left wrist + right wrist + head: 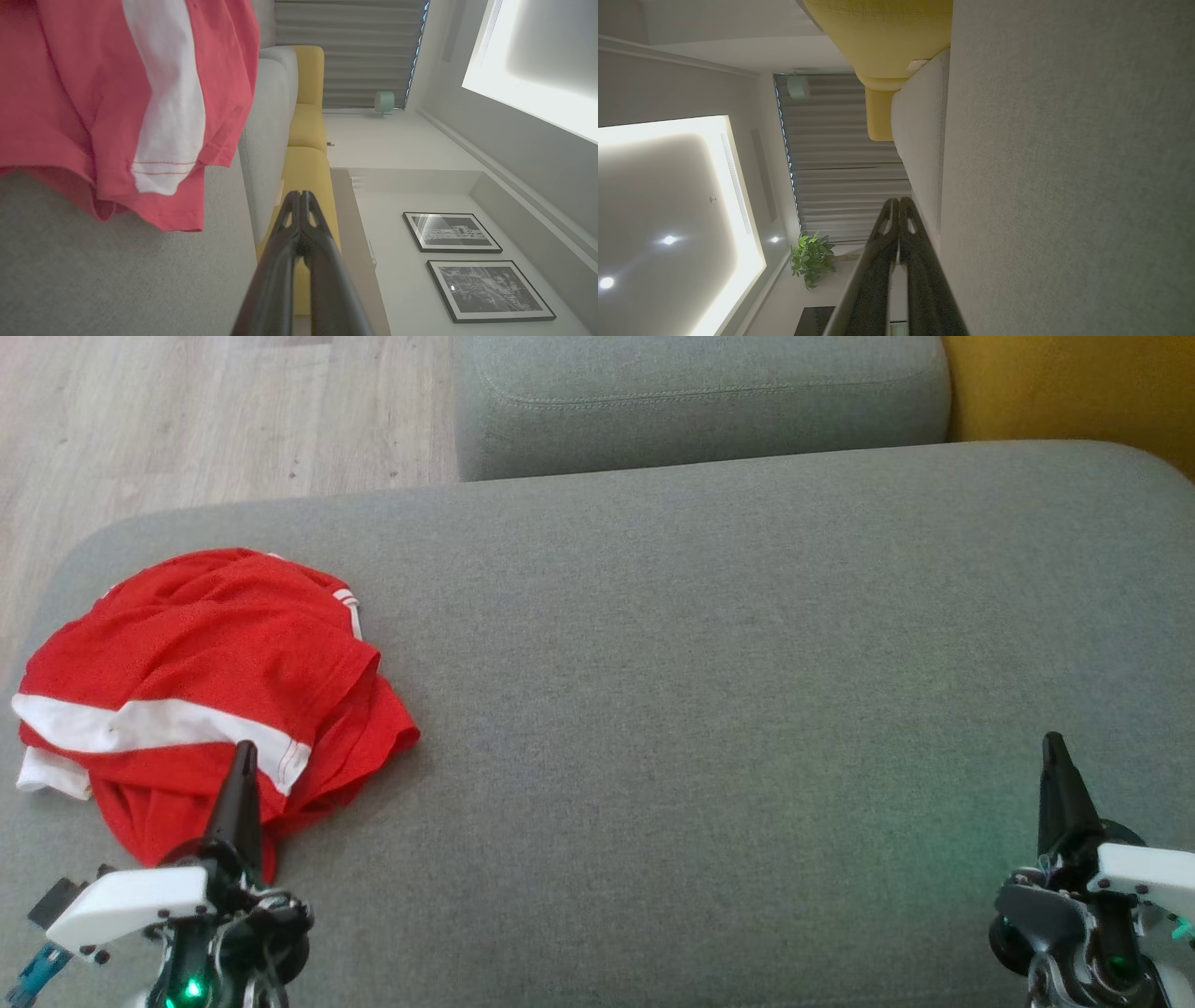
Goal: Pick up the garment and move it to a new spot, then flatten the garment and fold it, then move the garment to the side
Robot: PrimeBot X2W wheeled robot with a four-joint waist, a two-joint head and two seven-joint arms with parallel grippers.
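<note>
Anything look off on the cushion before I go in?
Only the garment: it lies bunched in a heap at the left end of the grey cushion, layers folded over one another. Nothing looks torn or spilled.

One red garment (187, 653), though the heap may hide another piece; two grippers, the left gripper (245, 749) and right gripper (1053, 739); two framed pictures (451, 232); one plant (811, 259).

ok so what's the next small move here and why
Probably open the left gripper and ease it onto the garment. Its fingers are shut on nothing, the garment lies crumpled right beside them on the grey cushion, and the right gripper sits far across.
</note>
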